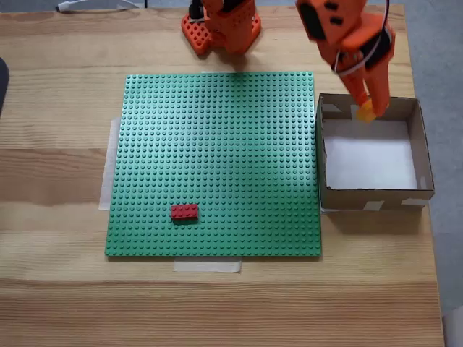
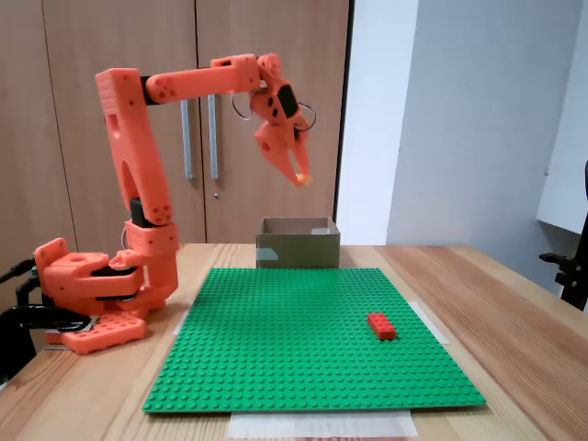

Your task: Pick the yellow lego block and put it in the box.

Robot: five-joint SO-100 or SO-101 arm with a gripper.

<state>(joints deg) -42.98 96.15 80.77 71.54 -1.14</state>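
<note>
Two orange jaws are clenched on the yellow lego block, which shows as a small yellow piece at their tips. In a fixed view from above, the block appears over the far inner edge of the box. In a fixed view from the side, the jaws hold the block high in the air, well above the box, with clear space between the two.

The box is square, shallow brown cardboard with a white floor and pale tape patches on its walls. It sits on the worktop just beside the right edge of the green studded baseplate, as the view from above shows it.

One red brick lies on the baseplate near its lower left area in that view, well apart from the box and from the jaws. Strips of pale tape hold the baseplate edges to the worktop.

The arm's orange base stands on the worktop beyond the far edge of the baseplate. In the side view, wooden cabinet doors with metal handles stand behind the arm.
</note>
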